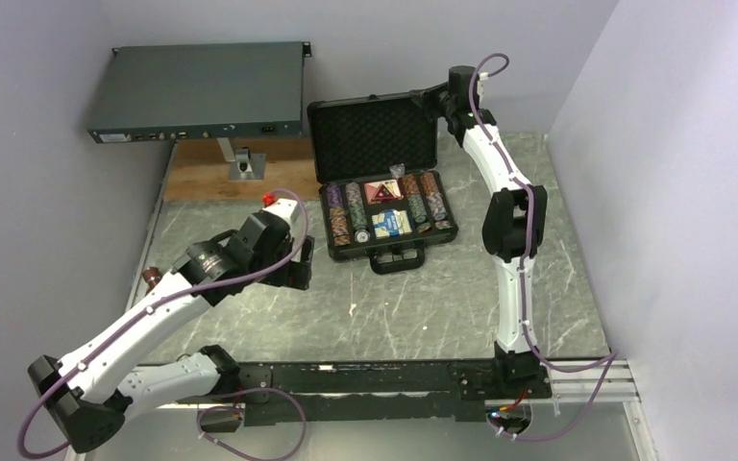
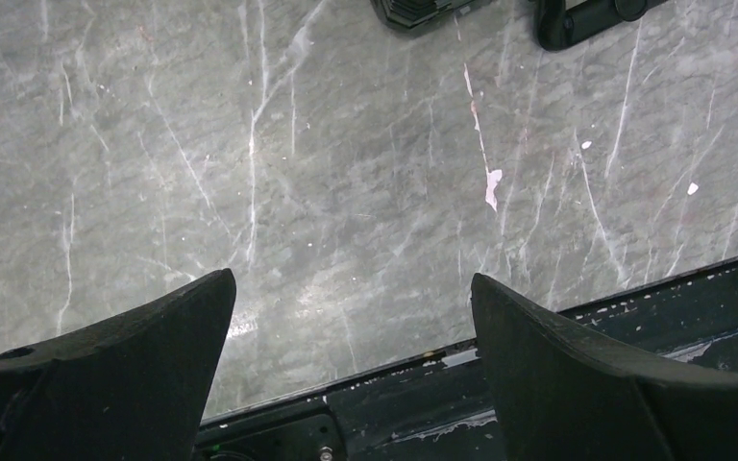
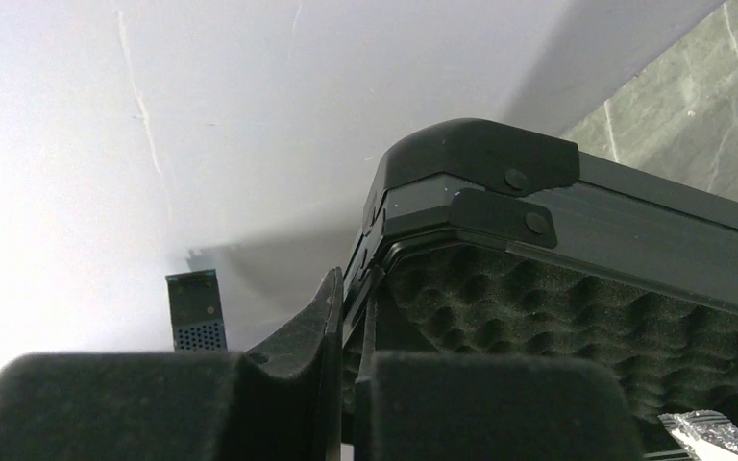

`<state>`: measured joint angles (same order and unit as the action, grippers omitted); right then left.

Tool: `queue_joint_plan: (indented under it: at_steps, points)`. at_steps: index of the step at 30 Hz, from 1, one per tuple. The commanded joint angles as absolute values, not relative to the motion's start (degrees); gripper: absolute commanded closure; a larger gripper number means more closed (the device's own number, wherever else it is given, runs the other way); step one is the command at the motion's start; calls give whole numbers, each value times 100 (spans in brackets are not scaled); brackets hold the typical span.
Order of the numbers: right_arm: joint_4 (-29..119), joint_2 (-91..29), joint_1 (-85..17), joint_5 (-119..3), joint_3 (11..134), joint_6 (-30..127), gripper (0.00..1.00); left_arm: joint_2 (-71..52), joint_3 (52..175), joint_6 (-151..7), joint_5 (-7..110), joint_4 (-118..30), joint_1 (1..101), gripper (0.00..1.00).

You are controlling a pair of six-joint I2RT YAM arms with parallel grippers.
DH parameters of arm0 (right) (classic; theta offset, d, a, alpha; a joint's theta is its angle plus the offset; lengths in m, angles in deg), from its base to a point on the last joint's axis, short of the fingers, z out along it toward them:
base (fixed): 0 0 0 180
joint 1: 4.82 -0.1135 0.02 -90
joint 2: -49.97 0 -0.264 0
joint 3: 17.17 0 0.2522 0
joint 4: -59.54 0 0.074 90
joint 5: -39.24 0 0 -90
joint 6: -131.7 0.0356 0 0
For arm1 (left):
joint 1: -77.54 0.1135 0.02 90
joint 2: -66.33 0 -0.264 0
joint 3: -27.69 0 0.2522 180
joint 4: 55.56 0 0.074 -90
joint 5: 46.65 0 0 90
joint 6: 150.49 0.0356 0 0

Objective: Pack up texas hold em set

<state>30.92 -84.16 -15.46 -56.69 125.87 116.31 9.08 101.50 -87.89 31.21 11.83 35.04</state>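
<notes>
The texas hold em set is a black briefcase (image 1: 375, 144) lying open at the back middle of the table, its foam-lined lid (image 3: 557, 307) standing upright. Its tray holds striped chip rows (image 1: 356, 213), a red triangle (image 1: 382, 191) and card decks (image 1: 391, 223); the handle (image 1: 397, 257) faces the near side. My right gripper (image 1: 439, 96) is at the lid's top right corner. In the right wrist view the right gripper (image 3: 351, 327) is shut on the lid's top edge. My left gripper (image 1: 298, 264) hangs open over bare table left of the case, and the left gripper (image 2: 351, 279) holds nothing.
A large flat grey electronics box (image 1: 202, 91) stands raised on a stand at the back left, over a wooden board (image 1: 211, 168). Walls close in behind and on both sides. A black rail (image 1: 384, 379) runs along the table's near edge. A crumpled clear wrapper (image 3: 706, 432) lies in the case.
</notes>
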Motion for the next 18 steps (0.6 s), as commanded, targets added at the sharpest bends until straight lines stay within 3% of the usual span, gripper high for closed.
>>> queue_joint_plan:
  at_steps: [1, 9, 18]
  points:
    - [3401, -8118, -1570, -5682, 12750, 11264, 100, 1251, 9981, -9056, 2939, 1286, 3532, 0]
    - [3545, -6772, -1627, -5785, 11285, 11127, 100, 1699, 9692, -9010, 3006, 1264, 3528, 0]
    - [3961, -4521, -1884, -5650, 8204, 11137, 100, 2156, 9344, -8816, 3317, 1154, 3531, 0]
